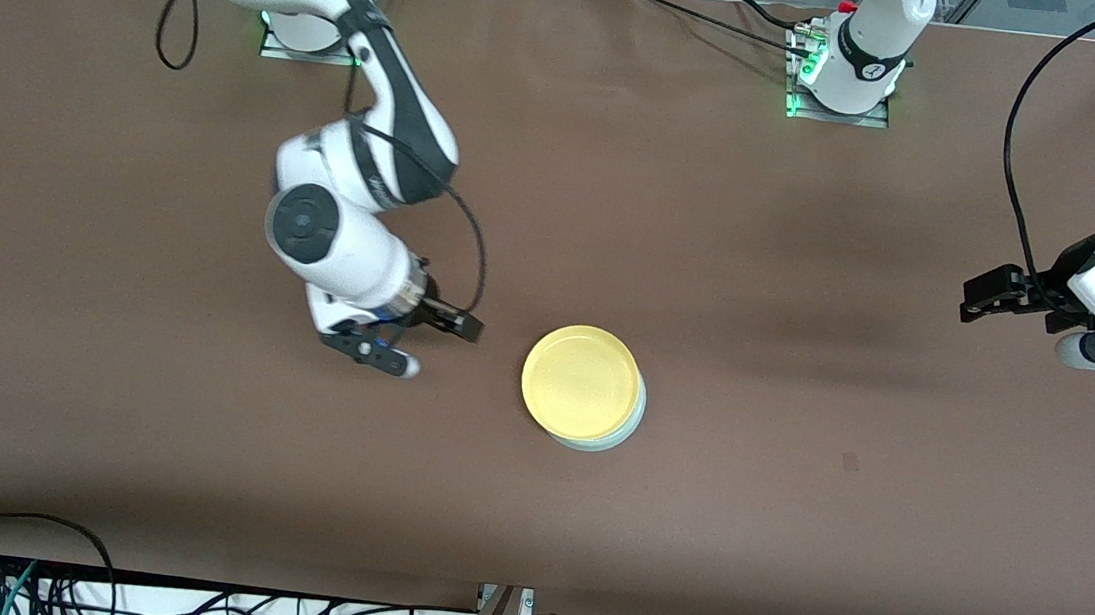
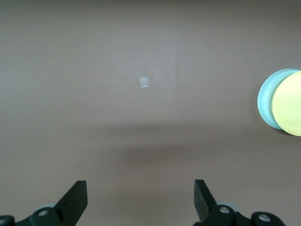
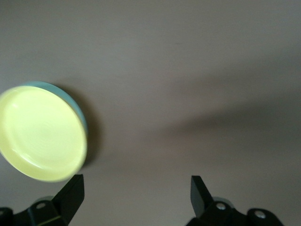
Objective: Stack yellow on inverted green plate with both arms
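The yellow plate (image 1: 581, 381) lies right side up on the inverted green plate (image 1: 617, 439), whose pale rim shows under it, slightly offset, near the table's middle. My right gripper (image 1: 427, 343) is open and empty, well above the table beside the stack, toward the right arm's end. In the right wrist view (image 3: 136, 197) the yellow plate (image 3: 42, 132) and the green rim (image 3: 79, 109) show off to one side. My left gripper (image 1: 989, 295) is open and empty, toward the left arm's end. In the left wrist view (image 2: 140, 200) the yellow plate (image 2: 291, 103) and green plate (image 2: 267, 101) show at the edge.
The brown table (image 1: 190, 474) carries a small pale square mark (image 1: 849, 462) between the stack and the left arm's end; it also shows in the left wrist view (image 2: 145, 82). Cables (image 1: 29, 579) hang off the table's edge nearest the front camera.
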